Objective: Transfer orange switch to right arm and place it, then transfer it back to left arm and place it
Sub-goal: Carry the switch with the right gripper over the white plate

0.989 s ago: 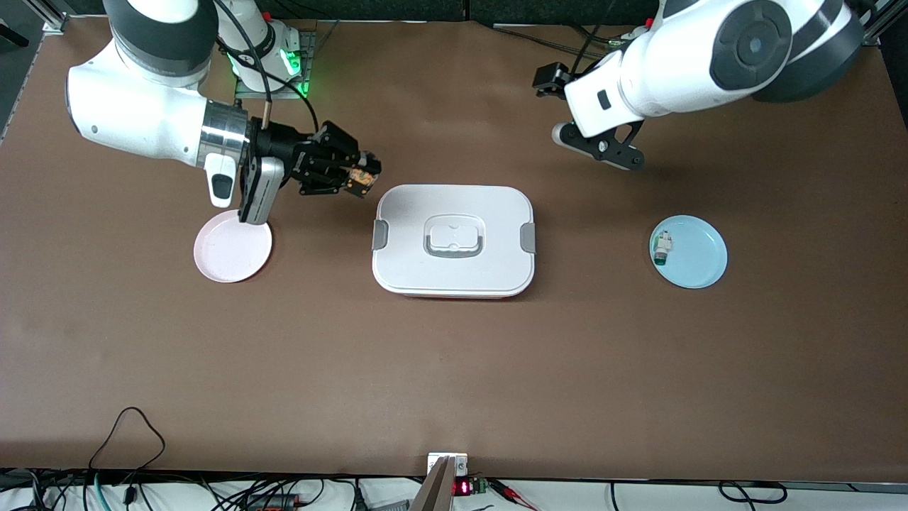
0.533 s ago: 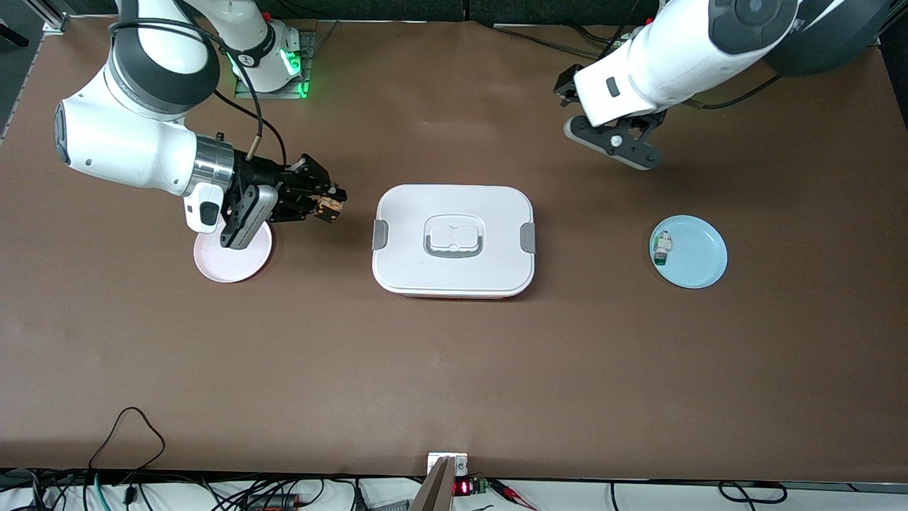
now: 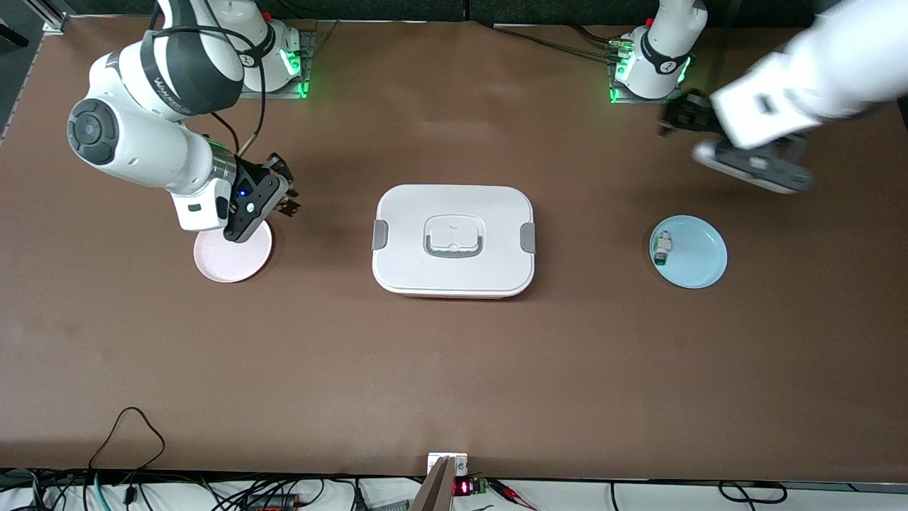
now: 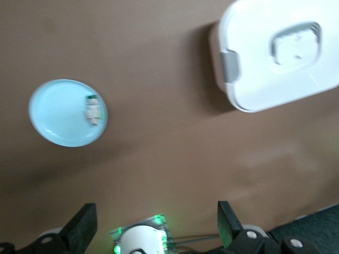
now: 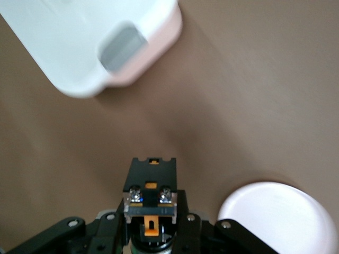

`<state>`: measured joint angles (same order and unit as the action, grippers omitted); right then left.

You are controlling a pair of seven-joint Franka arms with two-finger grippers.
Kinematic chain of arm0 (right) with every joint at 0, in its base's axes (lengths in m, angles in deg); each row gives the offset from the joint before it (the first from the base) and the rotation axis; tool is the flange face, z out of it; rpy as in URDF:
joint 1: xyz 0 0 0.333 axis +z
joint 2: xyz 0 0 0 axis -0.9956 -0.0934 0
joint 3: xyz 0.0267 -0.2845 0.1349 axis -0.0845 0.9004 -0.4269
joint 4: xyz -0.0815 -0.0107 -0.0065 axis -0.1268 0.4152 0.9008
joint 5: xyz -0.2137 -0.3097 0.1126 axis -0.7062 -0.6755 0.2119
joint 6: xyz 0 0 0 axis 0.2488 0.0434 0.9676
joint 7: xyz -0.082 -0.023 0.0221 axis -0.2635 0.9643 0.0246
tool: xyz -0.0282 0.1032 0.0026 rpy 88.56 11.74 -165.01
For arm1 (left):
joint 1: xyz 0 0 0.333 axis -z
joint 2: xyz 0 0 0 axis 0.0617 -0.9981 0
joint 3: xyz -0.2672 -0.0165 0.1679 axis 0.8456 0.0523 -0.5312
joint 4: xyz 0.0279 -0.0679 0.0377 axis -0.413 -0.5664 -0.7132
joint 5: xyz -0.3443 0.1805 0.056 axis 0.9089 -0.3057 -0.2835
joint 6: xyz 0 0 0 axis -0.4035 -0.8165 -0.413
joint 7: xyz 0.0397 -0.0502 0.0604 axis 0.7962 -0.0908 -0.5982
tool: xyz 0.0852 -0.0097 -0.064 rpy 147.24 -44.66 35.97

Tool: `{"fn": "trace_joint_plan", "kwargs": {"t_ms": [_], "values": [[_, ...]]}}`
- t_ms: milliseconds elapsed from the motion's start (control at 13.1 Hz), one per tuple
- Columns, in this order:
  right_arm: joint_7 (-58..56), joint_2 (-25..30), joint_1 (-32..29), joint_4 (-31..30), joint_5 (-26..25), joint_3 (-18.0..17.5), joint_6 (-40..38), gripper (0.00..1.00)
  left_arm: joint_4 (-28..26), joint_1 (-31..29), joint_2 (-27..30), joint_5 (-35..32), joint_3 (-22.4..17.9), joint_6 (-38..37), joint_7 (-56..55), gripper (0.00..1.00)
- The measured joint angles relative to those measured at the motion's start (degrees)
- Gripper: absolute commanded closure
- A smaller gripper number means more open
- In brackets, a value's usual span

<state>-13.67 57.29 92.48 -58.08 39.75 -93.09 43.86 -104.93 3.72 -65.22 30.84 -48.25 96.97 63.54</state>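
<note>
The orange switch [image 5: 151, 186], a small black part with orange marks and silvery screws, sits clamped in my right gripper [image 5: 151, 214], which is shut on it. In the front view that right gripper [image 3: 285, 197] hangs over bare table by the rim of the pink plate [image 3: 233, 254], apart from the white box [image 3: 454, 241], and the switch is mostly hidden by the fingers. My left gripper [image 3: 753, 167] hovers over bare table toward the left arm's end. It stands open and empty, with its fingers [image 4: 82, 233] wide apart.
A blue plate [image 3: 689, 253] holds a small white component with a green end [image 3: 662, 248]. The pink plate [image 5: 276, 218] is empty. The box's grey clip [image 5: 121, 48] faces the right gripper. Cables lie along the table's near edge [image 3: 128, 426].
My right arm has drawn back with the switch from beside the box to the pink plate's rim. The left arm has swung away from the box toward its end of the table.
</note>
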Motion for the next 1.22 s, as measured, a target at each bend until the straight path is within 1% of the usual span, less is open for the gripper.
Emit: {"fn": "trace_joint_plan", "kwargs": {"t_ms": [76, 152, 304, 533, 685, 913, 1065, 1218], "values": [[-2.3, -0.2, -0.2, -0.4, -2.9, 0.0, 0.0, 0.72, -0.3, 0.0, 0.2, -1.7, -2.1, 1.0, 2.9, 0.0], [-4.8, -0.4, -0.6, -1.0, -5.3, 0.0, 0.0, 0.72, -0.6, 0.1, 0.5, -4.0, -3.1, 1.9, 5.1, 0.0], [-11.0, -1.2, -2.0, -2.0, -9.5, 0.0, 0.8, 0.72, -1.6, 0.4, 1.3, -7.7, -3.2, 2.5, 6.3, 0.0], [-17.2, -2.4, -4.1, -3.7, -15.3, 0.1, 3.8, 0.72, -4.5, 0.6, 3.4, -8.6, -3.3, 3.3, 5.4, 0.0], [-19.5, -2.9, -5.1, -6.1, -17.2, 0.1, 7.4, 0.72, -6.0, 0.1, 4.2, -8.3, -3.3, 5.2, 3.5, 0.0], [-24.4, -4.0, -7.8, -11.4, -18.2, 0.2, 16.6, 0.72, -6.9, -0.2, 4.2, -7.2, -3.4, 14.0, 3.2, 0.0], [-28.8, -4.5, -9.4, -14.9, -18.8, 0.2, 21.5, 0.72, -7.1, -0.5, 4.2, -5.7, -3.5, 15.6, 3.0, 0.0], [-31.3, -4.9, -10.2, -16.8, -21.2, 0.2, 24.7, 0.72, -7.1, -1.3, 4.4, -5.1, -3.9, 15.9, 3.0, 0.0]]}}
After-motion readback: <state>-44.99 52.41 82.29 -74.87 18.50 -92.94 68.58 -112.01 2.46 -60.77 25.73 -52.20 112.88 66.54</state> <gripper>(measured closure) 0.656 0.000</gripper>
